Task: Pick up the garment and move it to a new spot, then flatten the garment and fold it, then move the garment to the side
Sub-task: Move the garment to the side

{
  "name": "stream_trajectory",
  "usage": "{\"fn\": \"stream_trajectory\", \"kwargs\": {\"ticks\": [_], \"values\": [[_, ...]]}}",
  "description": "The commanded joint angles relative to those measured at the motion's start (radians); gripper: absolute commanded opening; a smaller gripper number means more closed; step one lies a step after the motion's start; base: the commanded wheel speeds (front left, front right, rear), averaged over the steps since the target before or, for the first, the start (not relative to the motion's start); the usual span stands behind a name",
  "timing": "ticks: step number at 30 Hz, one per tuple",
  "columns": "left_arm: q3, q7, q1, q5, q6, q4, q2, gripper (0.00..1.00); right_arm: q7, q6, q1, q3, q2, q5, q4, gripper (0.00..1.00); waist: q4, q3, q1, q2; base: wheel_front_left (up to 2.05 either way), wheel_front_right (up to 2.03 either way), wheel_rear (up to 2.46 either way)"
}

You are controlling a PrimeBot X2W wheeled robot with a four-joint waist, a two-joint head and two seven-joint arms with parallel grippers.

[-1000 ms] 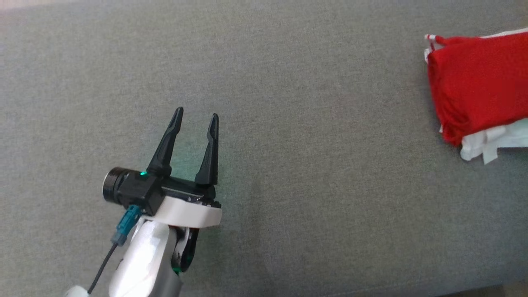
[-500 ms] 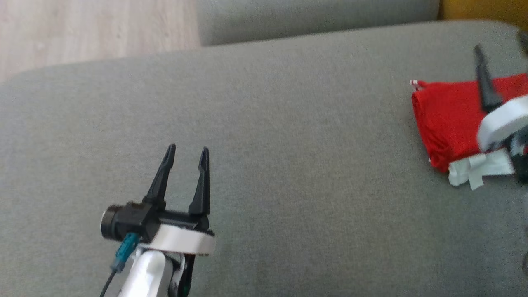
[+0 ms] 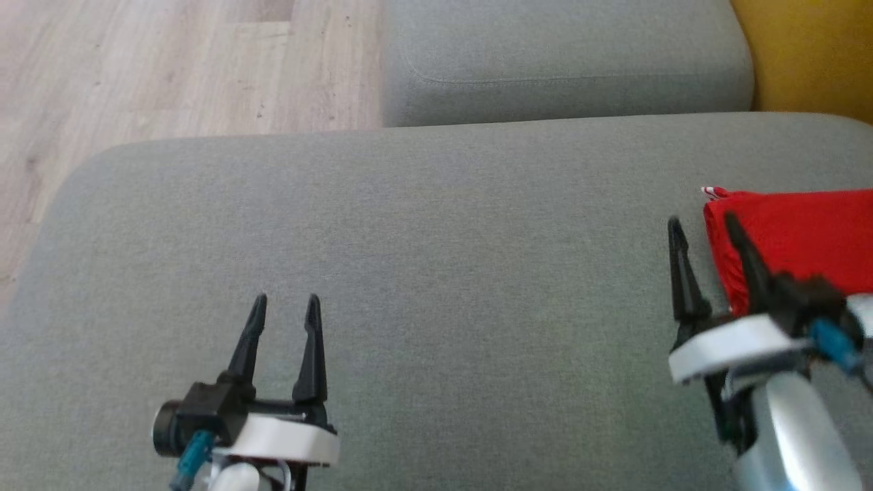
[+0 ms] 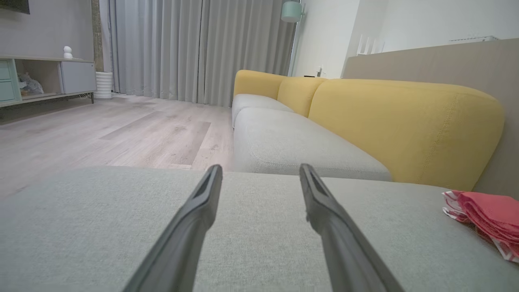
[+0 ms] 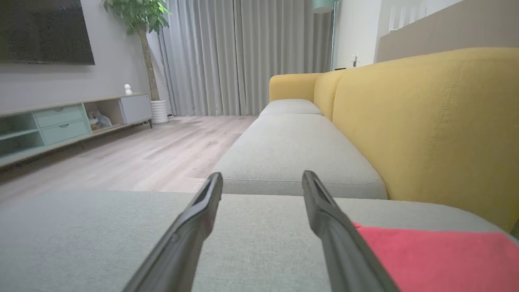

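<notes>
Both jaws: spread wide, holding nothing.
Right gripper (image 3: 702,220): over the grey cushion (image 3: 436,259), at the left edge of the garment (image 3: 798,235); its right-hand finger crosses in front of the red cloth, and I cannot tell whether they touch.
Left gripper (image 3: 287,300): low over bare cushion, well apart from the garment.
Garment: red, folded flat, lying on the cushion at the robot's right, between neither pair of jaws.
Backrest (image 3: 811,54): yellow, behind the garment.
Floor (image 3: 136,68): pale wood, beyond the cushion.
</notes>
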Motion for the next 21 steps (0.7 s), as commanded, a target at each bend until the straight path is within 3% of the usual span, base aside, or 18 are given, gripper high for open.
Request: {"fn": "stream_trajectory", "kwargs": {"ticks": [1, 7, 21], "values": [[0.032, -0.006, -0.015, 0.007, -0.009, -0.019, 0.002, 1.0, -0.043, -0.001, 0.009, 0.018, 0.012, 0.024, -0.023, 1.0, 0.012, -0.007, 0.0001, 0.0, 0.0, 0.0, 0.0], [0.057, -0.006, 0.006, 0.009, -0.021, -0.008, 0.002, 1.0, -0.098, -0.001, 0.119, 0.03, 0.033, 0.048, -0.016, 1.0, 0.026, -0.015, 0.0001, 0.0, 0.0, 0.0, 0.0], [0.09, -0.006, 0.036, -0.037, -0.05, -0.02, 0.002, 1.0, -0.107, -0.001, 0.212, 0.037, 0.038, 0.094, -0.089, 1.0, 0.021, -0.014, 0.0001, 0.0, 0.0, 0.0, 0.0]]}}
